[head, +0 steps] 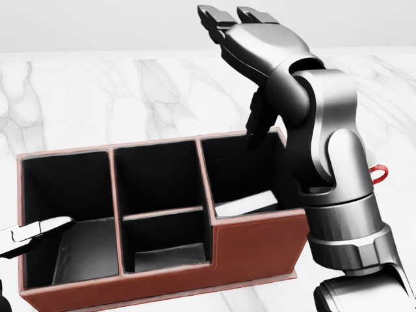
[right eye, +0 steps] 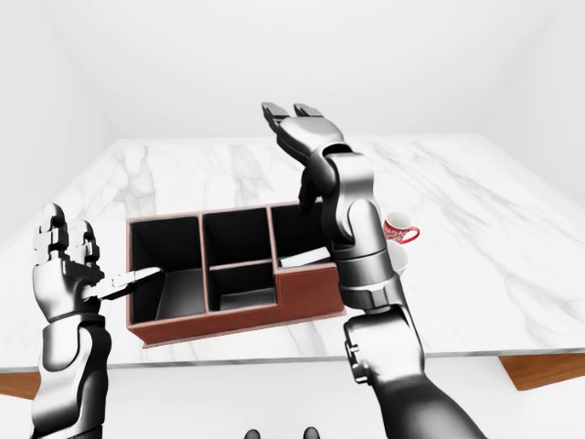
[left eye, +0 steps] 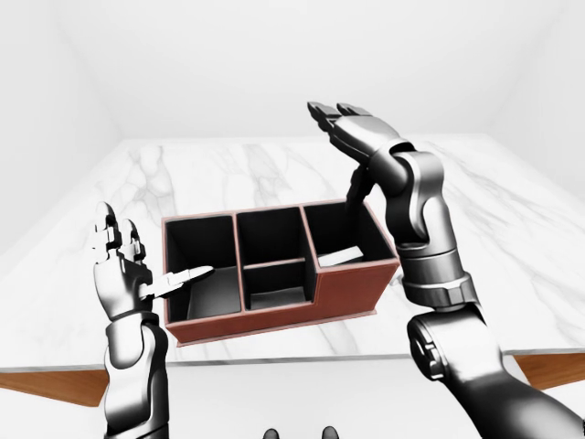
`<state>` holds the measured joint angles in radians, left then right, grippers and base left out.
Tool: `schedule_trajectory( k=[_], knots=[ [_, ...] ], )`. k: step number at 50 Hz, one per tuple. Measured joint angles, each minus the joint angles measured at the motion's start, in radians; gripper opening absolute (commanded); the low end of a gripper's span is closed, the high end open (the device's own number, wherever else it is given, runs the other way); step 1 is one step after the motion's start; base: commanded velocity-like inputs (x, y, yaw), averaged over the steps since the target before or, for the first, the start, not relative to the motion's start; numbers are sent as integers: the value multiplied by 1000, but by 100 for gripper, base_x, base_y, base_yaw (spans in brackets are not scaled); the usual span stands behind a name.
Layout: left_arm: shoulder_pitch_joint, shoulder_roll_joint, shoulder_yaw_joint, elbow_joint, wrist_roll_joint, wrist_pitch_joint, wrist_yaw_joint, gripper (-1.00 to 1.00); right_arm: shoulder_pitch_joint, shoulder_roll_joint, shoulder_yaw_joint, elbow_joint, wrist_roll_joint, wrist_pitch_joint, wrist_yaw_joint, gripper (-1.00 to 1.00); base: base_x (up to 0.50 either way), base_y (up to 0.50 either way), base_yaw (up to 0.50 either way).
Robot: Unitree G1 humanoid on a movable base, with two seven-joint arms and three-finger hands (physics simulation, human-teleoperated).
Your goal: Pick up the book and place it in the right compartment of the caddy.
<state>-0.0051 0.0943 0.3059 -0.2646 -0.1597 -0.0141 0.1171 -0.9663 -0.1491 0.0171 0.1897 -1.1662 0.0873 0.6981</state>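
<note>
Brown caddy (right eye: 302,300) on marble table (right eye: 512,274), book (right eye: 302,258) in its right compartment, right hand (right eye: 302,133) open above, red-patterned cup (right eye: 398,229) beside forearm

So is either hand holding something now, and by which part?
Nothing is held. The right hand is open above the caddy, the left hand is open beside it, and the book lies in the right compartment.
</note>
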Motion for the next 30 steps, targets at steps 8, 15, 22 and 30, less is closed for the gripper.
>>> schedule_trajectory(
  k=[8, 15, 22, 30],
  knots=[
    [-1, 1, 1, -2, -1, 2, 1, 100, 36, 13, -3, -64, 86, 0, 0, 100, 0, 0, 0],
    [-1, 1, 0, -4, -1, 5, 1, 100, 69, 16, -2, -163, 135, 0, 0, 100, 0, 0, 0],
    [-1, 1, 0, -3, 0, 4, 1, 100, 100, 20, 2, -264, 157, 0, 0, 100, 0, 0, 0],
    [-1, 0, 0, -3, 1, 3, 0, 100, 122, 25, 5, -363, 161, 0, 0, 100, 0, 0, 0]
  ],
)
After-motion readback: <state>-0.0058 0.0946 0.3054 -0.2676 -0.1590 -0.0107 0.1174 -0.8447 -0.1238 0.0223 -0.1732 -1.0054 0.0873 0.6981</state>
